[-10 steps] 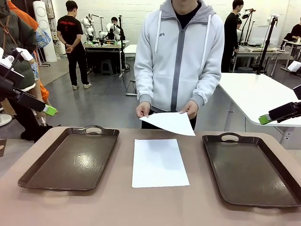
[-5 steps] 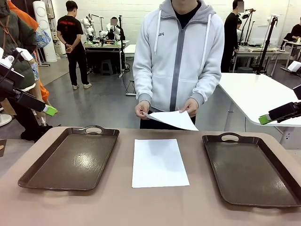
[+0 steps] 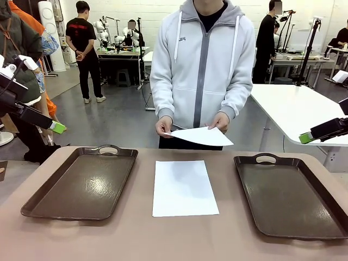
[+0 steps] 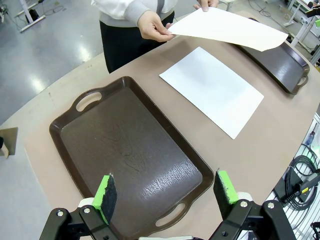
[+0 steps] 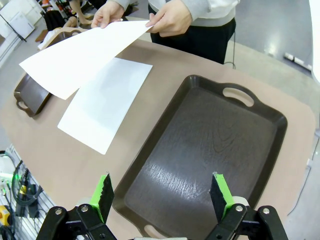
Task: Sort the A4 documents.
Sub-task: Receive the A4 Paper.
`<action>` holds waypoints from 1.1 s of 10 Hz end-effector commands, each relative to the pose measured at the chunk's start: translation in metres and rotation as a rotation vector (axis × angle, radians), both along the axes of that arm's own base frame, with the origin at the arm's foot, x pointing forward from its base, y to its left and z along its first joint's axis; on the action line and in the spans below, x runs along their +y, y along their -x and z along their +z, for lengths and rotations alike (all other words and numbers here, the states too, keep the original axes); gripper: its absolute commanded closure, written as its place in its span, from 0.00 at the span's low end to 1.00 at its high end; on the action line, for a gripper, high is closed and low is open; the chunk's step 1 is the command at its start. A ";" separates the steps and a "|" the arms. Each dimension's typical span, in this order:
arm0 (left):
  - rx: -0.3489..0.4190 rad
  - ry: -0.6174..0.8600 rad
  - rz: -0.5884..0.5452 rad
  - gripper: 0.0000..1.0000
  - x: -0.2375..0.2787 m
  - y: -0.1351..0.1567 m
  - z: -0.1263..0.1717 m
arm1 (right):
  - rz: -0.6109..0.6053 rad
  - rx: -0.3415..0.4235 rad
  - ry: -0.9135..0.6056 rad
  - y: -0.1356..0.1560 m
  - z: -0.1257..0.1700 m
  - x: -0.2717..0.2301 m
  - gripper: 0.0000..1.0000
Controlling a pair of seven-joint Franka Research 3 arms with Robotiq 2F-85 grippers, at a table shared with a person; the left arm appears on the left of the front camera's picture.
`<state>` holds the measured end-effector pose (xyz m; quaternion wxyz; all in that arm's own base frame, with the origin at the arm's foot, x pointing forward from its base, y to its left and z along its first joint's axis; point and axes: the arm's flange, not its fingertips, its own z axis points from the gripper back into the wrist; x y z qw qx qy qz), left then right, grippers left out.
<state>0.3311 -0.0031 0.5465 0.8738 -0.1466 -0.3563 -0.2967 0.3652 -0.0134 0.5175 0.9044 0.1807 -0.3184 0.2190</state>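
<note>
One white A4 sheet (image 3: 184, 187) lies flat on the table between two dark brown trays; it also shows as the flat sheet (image 4: 212, 90) and the flat sheet (image 5: 106, 102) in the wrist views. The person at the far side holds a second sheet (image 3: 201, 136) in both hands above the table's far edge, seen too as the held sheet (image 4: 230, 27) and the held sheet (image 5: 82, 55). My left gripper (image 4: 165, 192) hangs open high over the left tray (image 4: 125, 155). My right gripper (image 5: 162, 195) hangs open over the right tray (image 5: 200, 150). Both hold nothing.
The left tray (image 3: 84, 182) and right tray (image 3: 291, 193) are bare inside, handles toward the person. My left fingertip (image 3: 58, 128) and right fingertip (image 3: 305, 137) sit high at the picture's sides. A white table (image 3: 296, 109) stands behind on the right.
The person has lifted and levelled the held sheet, drawing it slightly back toward the body. Both arms have stayed still.
</note>
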 end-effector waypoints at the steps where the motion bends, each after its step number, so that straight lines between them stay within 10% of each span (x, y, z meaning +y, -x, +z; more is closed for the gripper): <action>1: -0.003 0.003 0.001 0.00 0.001 0.000 0.000 | 0.009 0.001 -0.016 0.000 -0.001 -0.001 0.00; 11: -0.003 0.003 0.001 0.00 0.001 0.000 0.000 | 0.009 0.001 -0.016 0.000 -0.001 -0.001 0.00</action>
